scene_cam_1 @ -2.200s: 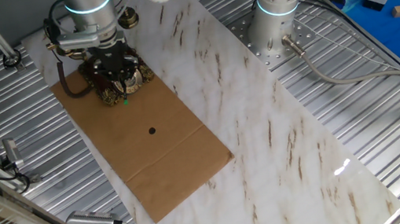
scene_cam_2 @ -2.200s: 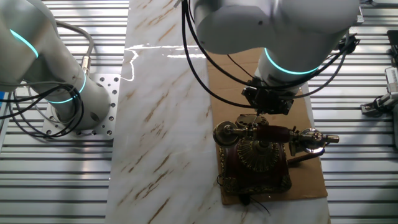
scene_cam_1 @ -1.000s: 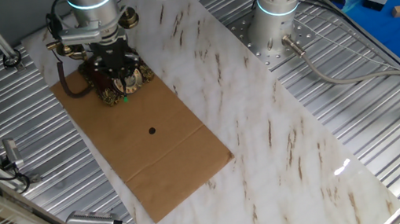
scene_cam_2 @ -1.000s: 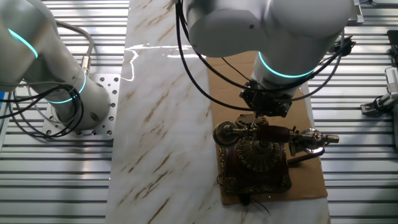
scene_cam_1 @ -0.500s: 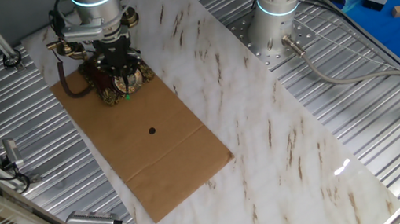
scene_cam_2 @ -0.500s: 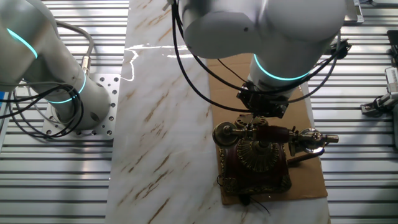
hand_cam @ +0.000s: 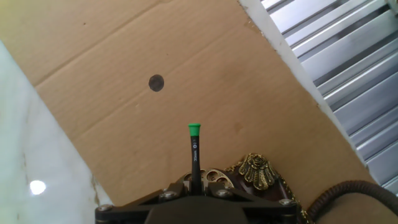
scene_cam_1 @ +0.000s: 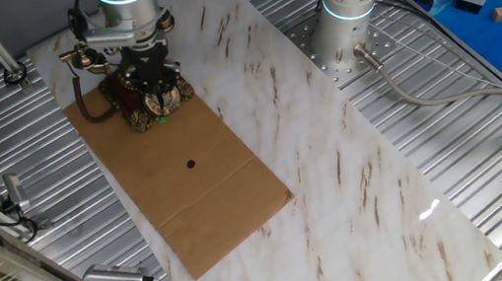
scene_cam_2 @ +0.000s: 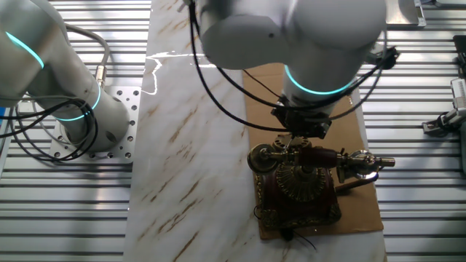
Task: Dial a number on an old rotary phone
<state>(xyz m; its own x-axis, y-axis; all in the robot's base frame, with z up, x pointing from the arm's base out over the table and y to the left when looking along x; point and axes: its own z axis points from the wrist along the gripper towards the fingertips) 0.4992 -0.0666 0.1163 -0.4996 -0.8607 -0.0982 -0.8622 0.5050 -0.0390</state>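
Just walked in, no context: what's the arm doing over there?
The arm's gripper hangs right over the rotary phone, which stands on a cardboard sheet on the marble table. A thin black stick with a green tip juts out from the hand, seen over the phone's front edge in the hand view. The handset lies on its cradle. Whether the stick is in a dial hole can't be seen.

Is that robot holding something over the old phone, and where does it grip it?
Yes: the tool holds a thin black stick by its rear end; the green tip points out over the cardboard, above the rotary phone.
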